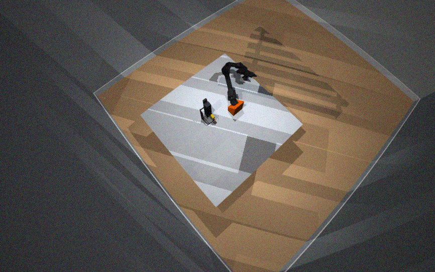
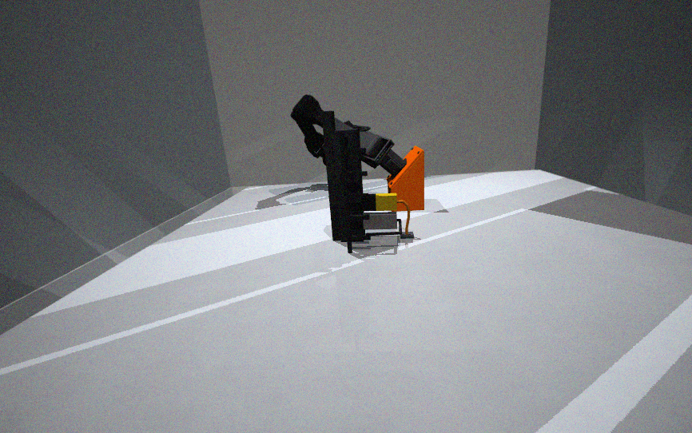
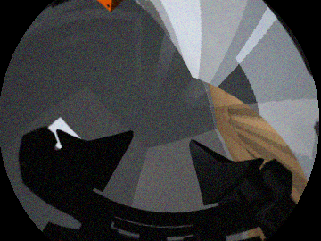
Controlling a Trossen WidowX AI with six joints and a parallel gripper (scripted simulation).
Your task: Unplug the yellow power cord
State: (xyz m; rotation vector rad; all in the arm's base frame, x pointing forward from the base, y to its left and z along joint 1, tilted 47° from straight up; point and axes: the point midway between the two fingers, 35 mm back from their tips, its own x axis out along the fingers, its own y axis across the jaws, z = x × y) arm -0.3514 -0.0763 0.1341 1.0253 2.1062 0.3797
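The yellow plug sits in the side of the black strip, which stands upright on the worktop. Its cord loops down to a small block at about 5 o'clock from the plug. So the plug is not yet pulled out.

In the top view the arm rises from its orange base and bends away toward 1 o'clock, well apart from the strip at 9 o'clock. The gripper has its fingers spread wide, with nothing between them. I think this is the ready pose, so the approach must come first.
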